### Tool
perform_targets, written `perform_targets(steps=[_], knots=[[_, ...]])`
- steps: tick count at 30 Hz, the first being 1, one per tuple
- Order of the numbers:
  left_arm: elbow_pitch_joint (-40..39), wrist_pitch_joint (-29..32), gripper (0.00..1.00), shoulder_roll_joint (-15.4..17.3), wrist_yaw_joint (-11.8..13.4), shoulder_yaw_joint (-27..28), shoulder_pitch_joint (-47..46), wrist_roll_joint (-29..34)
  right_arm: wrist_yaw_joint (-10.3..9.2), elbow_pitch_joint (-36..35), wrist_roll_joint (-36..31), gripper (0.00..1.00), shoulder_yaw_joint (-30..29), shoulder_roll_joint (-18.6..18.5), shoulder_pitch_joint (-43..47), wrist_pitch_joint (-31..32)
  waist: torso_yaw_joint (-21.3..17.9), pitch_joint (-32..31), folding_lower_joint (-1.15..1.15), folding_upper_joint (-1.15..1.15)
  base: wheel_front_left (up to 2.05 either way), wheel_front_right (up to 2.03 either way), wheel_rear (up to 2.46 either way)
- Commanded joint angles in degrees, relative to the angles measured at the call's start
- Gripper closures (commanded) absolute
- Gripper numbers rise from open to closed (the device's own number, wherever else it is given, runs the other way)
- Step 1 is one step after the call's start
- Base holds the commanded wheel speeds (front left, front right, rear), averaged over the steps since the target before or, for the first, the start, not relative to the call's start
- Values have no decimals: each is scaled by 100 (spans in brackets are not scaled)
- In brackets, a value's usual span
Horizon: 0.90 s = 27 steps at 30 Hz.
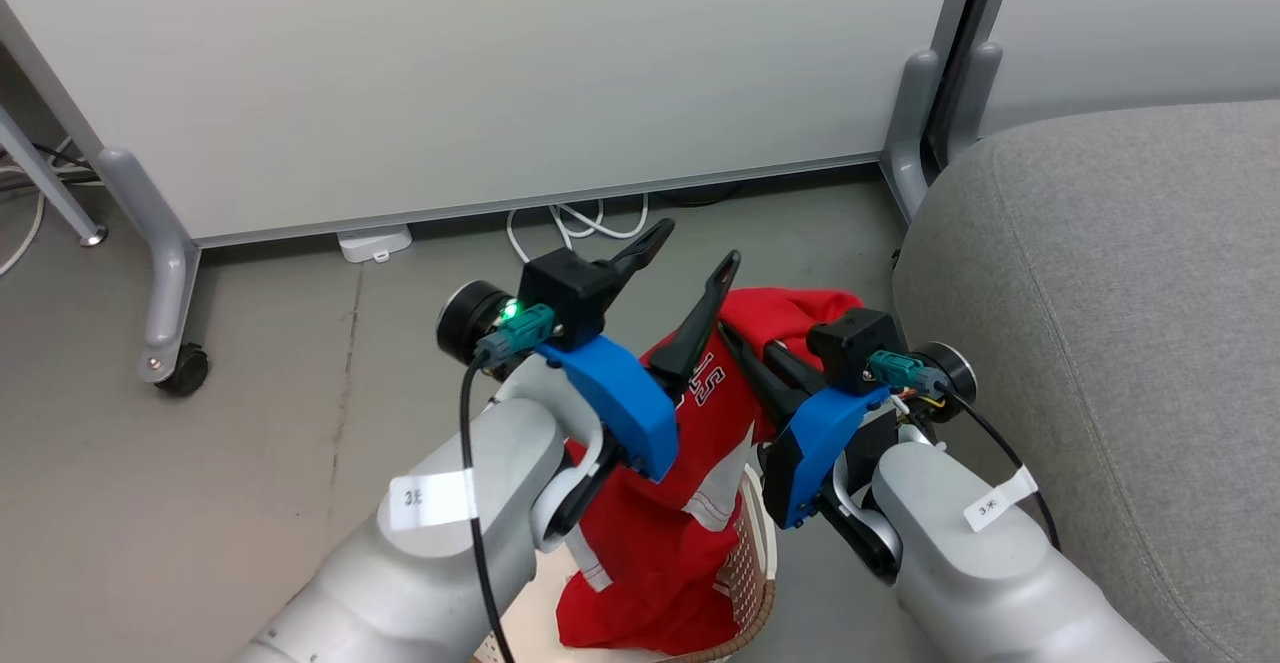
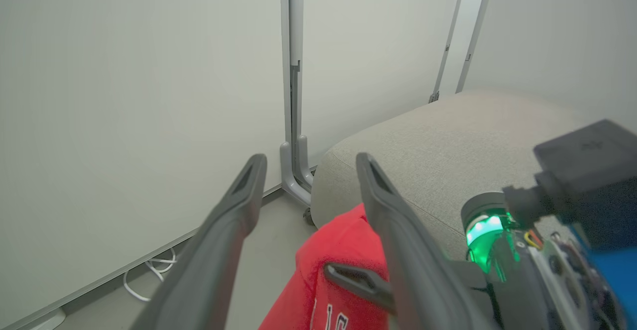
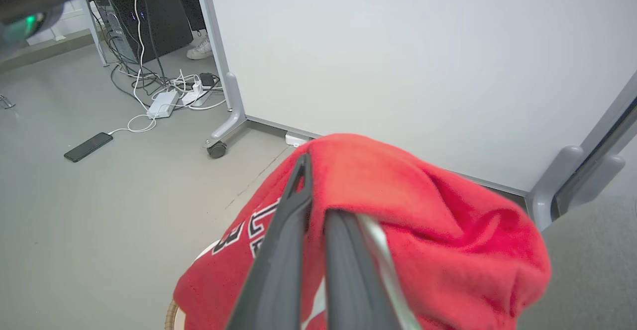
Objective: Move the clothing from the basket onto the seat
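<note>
- Left end effector: released, fingers spread with nothing between them. You see it raised beside the cloth, likely leaving the lift to the other arm.
- Clothing: red with white trim and dark lettering. Its top is bunched high and its lower part hangs into the basket, so it is lifted but not yet clear.
- Basket: perforated wall, on the floor beneath the cloth, near the seat.
- Right end effector: clenched on the clothing's upper fold, carrying its weight.
- Seat: grey cushion at your right and the destination, so expect a rightward swing.
</note>
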Motion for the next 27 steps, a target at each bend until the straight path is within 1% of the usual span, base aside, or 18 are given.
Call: perform_targets(steps=[1, 9, 15, 17, 20, 27], knots=[[-48, -27, 0, 59, 40, 76, 105, 65, 1, -46, -36, 100, -21, -13, -113, -34, 3, 7, 0, 0, 0, 0, 0], [-852, -27, 0, 486, 60, 1101, 1203, 858, 1, -302, -306, 100, -250, -13, 17, -35, -13, 41, 0, 0, 0, 0, 0], [-1481, -27, 0, 700, 83, 1981, 2110, 1426, 1, -551, -556, 100, -439, -13, 176, -34, -55, 48, 0, 0, 0, 0, 0], [-1686, -26, 0, 735, 98, 2292, 2441, 1613, 1, -630, -603, 100, -492, -13, 222, -33, -78, 48, 0, 0, 0, 0, 0], [-1920, -26, 0, 752, 55, 2675, 2887, 1878, 1, -739, -681, 100, -556, -12, 300, -33, -106, 50, 0, 0, 0, 0, 0], [-2219, -27, 0, 600, -41, 3394, 3584, 2305, 1, -870, -824, 100, -646, -13, 456, -34, -144, 16, 0, 0, 0, 0, 0]])
